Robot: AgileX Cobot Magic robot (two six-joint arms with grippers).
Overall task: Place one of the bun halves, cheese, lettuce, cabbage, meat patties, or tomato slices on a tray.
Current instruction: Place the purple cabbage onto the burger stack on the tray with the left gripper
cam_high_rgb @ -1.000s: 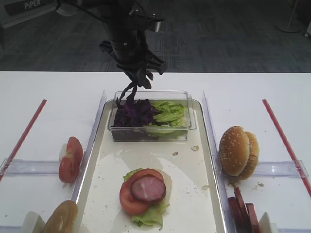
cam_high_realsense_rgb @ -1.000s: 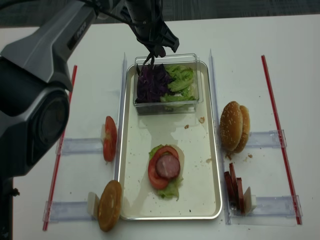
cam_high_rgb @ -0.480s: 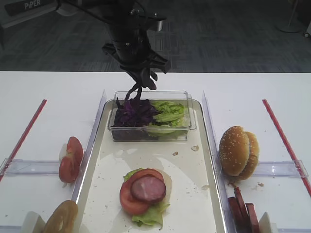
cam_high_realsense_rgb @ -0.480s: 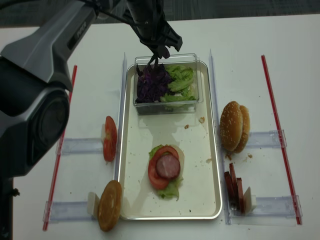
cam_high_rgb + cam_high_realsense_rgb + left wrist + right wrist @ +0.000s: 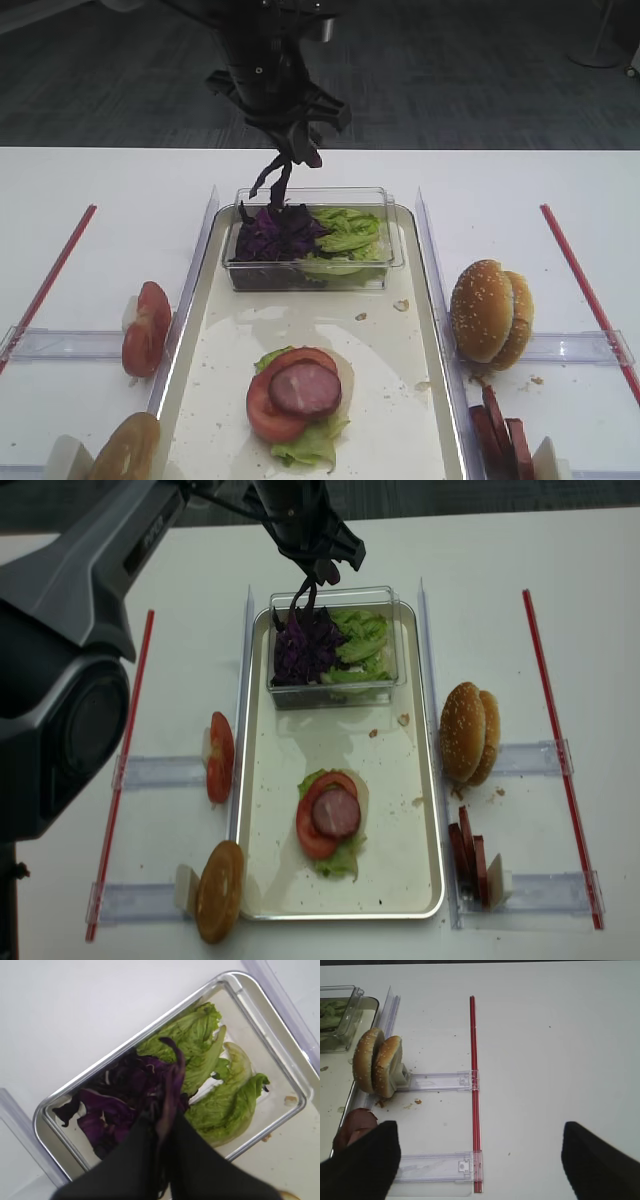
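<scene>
My left gripper [image 5: 300,150] hangs above the clear box's back edge, shut on a few purple cabbage strips [image 5: 275,182] that dangle toward the cabbage pile [image 5: 303,645]. In the left wrist view the held cabbage strip [image 5: 172,1077] sticks up between the pressed-together fingers [image 5: 190,1140]. Lettuce [image 5: 347,232] fills the box's right half. On the tray [image 5: 400,410] a meat patty [image 5: 305,388] lies on a tomato slice [image 5: 262,412] and lettuce. My right gripper [image 5: 482,1160] is open and empty over bare table. Cheese is out of view.
The clear box [image 5: 335,692] stands on the tray's far end. Two bun halves [image 5: 490,312] and upright meat patties [image 5: 498,425] stand right of the tray. Tomato slices [image 5: 145,328] and another bun half [image 5: 125,448] stand left. Red strips [image 5: 585,290] mark both sides.
My left gripper has risen from the box, pulling the cabbage strips up out of the pile. The right gripper has not moved.
</scene>
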